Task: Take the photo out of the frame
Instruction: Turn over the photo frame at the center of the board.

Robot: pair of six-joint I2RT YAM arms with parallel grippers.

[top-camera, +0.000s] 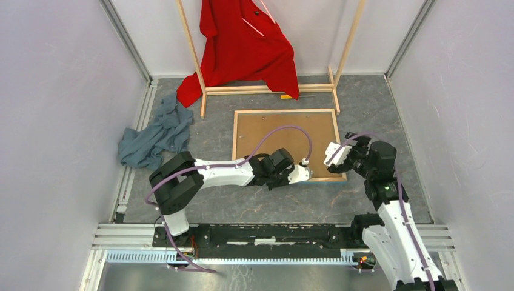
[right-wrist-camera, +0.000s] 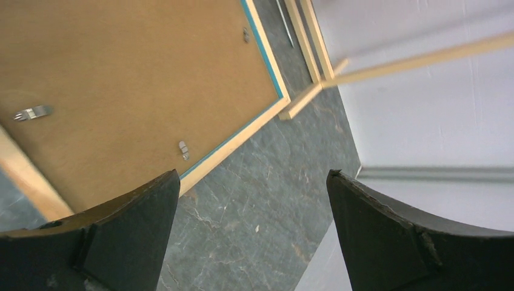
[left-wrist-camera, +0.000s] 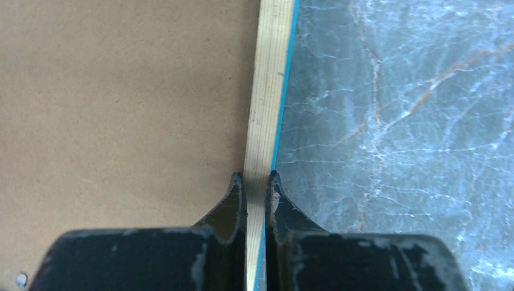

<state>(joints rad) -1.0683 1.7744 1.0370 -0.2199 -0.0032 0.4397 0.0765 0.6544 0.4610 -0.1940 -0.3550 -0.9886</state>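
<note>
The frame [top-camera: 285,111] is lying face down on the worktop [top-camera: 376,121] with its long side running left to right and the brown backing board [top-camera: 254,130] facing up, so the photo is presumably sitting hidden underneath. The left hand [left-wrist-camera: 257,182] is pinching the frame's near wooden rail partway along. The right hand [right-wrist-camera: 253,176] is hovering just beside the right corner, spread wide and holding nothing.

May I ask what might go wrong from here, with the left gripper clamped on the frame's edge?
1. The left gripper pinches only the thin wooden rail of the frame; lifting there may let it slip or twist.
2. Small metal tabs appear to sit on the backing board, so it may bend if forced out.
3. The frame's far edge lies near the clothes rack; a push could knock it.
</note>
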